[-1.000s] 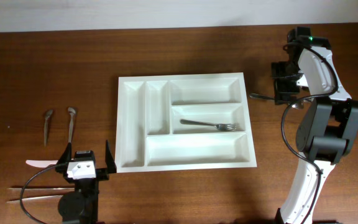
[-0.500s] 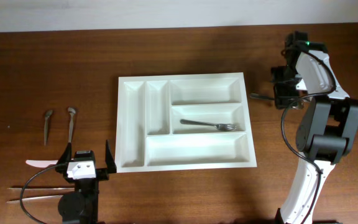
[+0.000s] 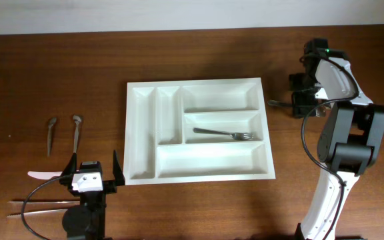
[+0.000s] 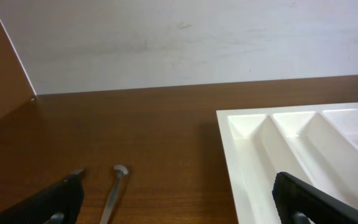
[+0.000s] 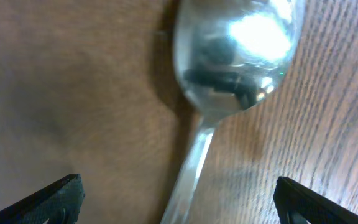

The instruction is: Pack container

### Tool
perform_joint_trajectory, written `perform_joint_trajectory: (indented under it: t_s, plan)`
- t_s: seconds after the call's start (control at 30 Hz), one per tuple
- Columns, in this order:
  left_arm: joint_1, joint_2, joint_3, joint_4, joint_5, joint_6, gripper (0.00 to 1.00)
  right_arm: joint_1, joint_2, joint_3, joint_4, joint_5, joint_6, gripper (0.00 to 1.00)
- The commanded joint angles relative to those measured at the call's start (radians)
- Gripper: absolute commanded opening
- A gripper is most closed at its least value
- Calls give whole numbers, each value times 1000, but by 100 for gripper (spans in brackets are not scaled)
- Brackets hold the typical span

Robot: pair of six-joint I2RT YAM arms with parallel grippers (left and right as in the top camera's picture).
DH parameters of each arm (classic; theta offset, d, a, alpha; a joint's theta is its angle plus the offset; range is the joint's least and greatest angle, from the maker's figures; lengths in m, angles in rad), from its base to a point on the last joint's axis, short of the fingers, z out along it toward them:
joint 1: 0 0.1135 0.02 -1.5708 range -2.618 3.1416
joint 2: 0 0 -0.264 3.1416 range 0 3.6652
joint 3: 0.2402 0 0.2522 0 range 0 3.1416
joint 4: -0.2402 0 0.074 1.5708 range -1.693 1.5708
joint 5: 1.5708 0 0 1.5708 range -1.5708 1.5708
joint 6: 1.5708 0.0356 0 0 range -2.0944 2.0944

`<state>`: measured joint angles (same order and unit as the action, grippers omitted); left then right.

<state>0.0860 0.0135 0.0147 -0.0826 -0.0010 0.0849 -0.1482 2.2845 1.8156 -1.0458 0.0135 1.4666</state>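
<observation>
The white container (image 3: pixel 212 160) lies mid-table, with a metal fork (image 3: pixel 224 134) in its middle crosswise compartment. Just right of it, my right gripper (image 3: pixel 301 101) hangs low over a metal spoon (image 3: pixel 277 103) on the wood. In the right wrist view the spoon's bowl (image 5: pixel 232 56) fills the top and its handle runs down between my open right gripper (image 5: pixel 179 208); neither fingertip touches it. My left gripper (image 3: pixel 92 171) stands open and holds nothing near the container's front left corner. The left wrist view shows my open left gripper (image 4: pixel 179 208), a spoon (image 4: pixel 114 190) and the container's edge (image 4: pixel 253 155).
Two spoons (image 3: pixel 51 133) (image 3: pixel 77 130) lie at the left. A white utensil (image 3: pixel 44 175) and a pair of chopsticks (image 3: pixel 35 207) lie by the left arm's base. A pale wall (image 4: pixel 179 43) borders the table's far edge.
My right wrist has shifted slightly over the spoon beside the container. The left arm, container and fork have not moved.
</observation>
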Motion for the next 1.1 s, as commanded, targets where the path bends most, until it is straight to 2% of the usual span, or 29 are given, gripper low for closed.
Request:
perform_joint_trajectory:
  t_s: [0.0, 0.37, 0.43, 0.5, 0.77, 0.87, 1.07]
  plan:
    - [-5, -8, -6, 0, -4, -6, 99, -5, 13, -51, 12, -14, 4, 99]
    - [-5, -8, -6, 0, -4, -6, 99, -5, 13, -66, 31, -16, 3, 98]
    - [-5, -8, -6, 0, -4, -6, 99, -5, 13, -66, 35, -15, 4, 84]
    - [-5, -8, -6, 0, -4, -6, 99, -5, 13, -66, 42, -4, 4, 64]
    - [-5, -8, -6, 0, -4, -6, 99, -5, 13, -66, 42, 3, 3, 15]
    - [-5, -8, -6, 0, -3, -6, 99, -5, 13, -63, 47, 2, -23, 4]
    - [-5, -8, -6, 0, -4, -6, 99, 4, 11, 57, 43, 2, -211, 4]
